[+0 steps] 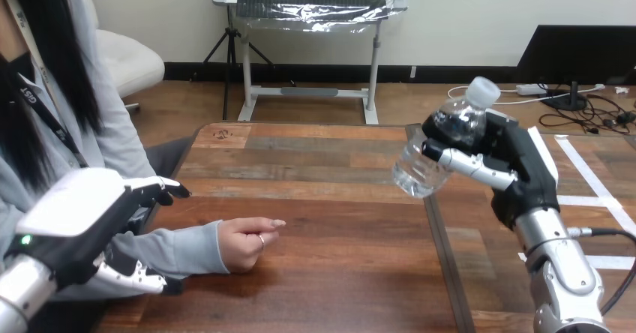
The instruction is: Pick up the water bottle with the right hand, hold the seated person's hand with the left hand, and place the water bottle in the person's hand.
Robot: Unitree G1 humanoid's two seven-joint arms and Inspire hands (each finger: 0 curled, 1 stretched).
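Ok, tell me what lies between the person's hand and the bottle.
Nothing. In the head view the table between the person's hand and the bottle, held up in the right hand, is bare wood, crossed only by a seam.

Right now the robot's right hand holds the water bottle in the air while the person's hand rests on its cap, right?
No: the head view shows the person's hand resting on the table, apart from the water bottle held by the right hand.
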